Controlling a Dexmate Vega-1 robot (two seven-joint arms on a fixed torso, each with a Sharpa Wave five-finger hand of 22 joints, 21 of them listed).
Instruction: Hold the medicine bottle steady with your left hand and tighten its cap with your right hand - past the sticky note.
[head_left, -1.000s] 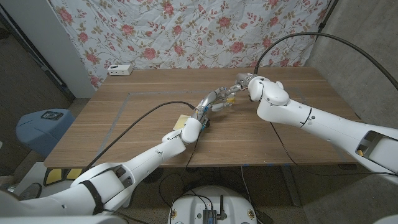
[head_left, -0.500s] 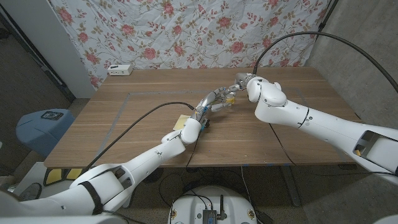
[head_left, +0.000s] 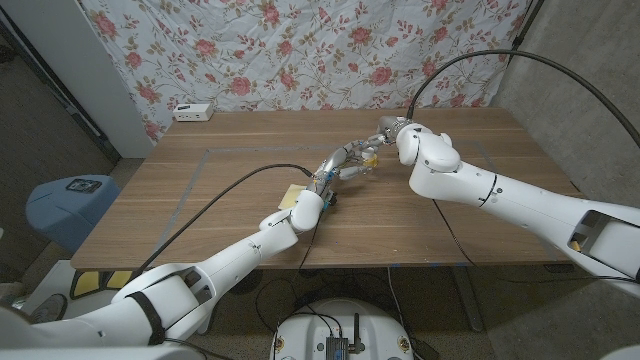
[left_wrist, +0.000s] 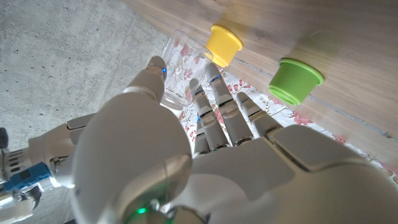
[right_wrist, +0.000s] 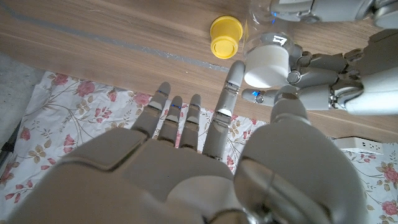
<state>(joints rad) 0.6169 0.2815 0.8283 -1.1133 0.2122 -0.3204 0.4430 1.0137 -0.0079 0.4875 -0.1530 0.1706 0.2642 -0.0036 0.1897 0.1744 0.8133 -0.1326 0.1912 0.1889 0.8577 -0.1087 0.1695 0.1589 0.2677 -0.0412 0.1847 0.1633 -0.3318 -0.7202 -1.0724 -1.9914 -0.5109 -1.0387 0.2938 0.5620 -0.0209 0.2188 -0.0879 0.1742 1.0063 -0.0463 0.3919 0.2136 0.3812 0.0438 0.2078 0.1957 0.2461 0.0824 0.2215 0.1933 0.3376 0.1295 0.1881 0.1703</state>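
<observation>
My left hand (head_left: 345, 162) reaches to the table's middle and grips a clear medicine bottle (left_wrist: 177, 65), its fingers wrapped round the body. The bottle's white cap (right_wrist: 268, 59) stands just above those left fingers (right_wrist: 323, 79). My right hand (head_left: 388, 132) comes in from the far side. In the right wrist view the right hand (right_wrist: 186, 162) has one finger against the cap's side and its thumb on the opposite side, pinching it, with the other fingers spread. A yellow sticky note (head_left: 293, 194) lies on the wood beside my left forearm, nearer than the bottle.
A small yellow cup (right_wrist: 225, 34) and a green cup (left_wrist: 295, 79) stand on the table close to the bottle. A black cable (head_left: 240, 185) runs along my left arm. A white power strip (head_left: 193, 111) sits at the far left edge, under the floral cloth.
My right forearm has shifted slightly to the left at the wrist. The left hand and the bottle have stayed in place.
</observation>
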